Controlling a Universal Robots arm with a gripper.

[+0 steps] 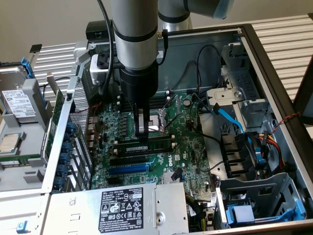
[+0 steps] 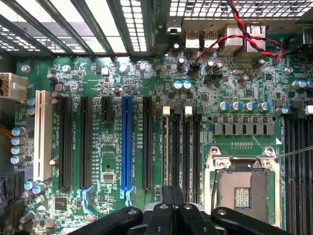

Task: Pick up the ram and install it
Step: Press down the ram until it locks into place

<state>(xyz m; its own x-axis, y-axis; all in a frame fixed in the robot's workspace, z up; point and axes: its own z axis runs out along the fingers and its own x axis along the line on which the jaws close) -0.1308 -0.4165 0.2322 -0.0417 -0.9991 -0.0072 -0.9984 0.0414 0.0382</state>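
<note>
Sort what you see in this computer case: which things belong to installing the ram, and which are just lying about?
Job in hand: ram, lying along the black memory slots; gripper, shut, just above it.
Lying about: blue expansion slot; processor socket; blue cable; power supply.

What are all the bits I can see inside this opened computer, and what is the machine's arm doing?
ram: one, green with a white label, lying in a memory slot on the motherboard, under the gripper
motherboard: one, green, floor of the case
blue expansion slot: one, blue, among black slots
processor socket: one, silver-framed, beside the memory slots
power supply: one, grey with a black label, near edge
gripper: one, black, fingers shut, tips on the ram
</note>
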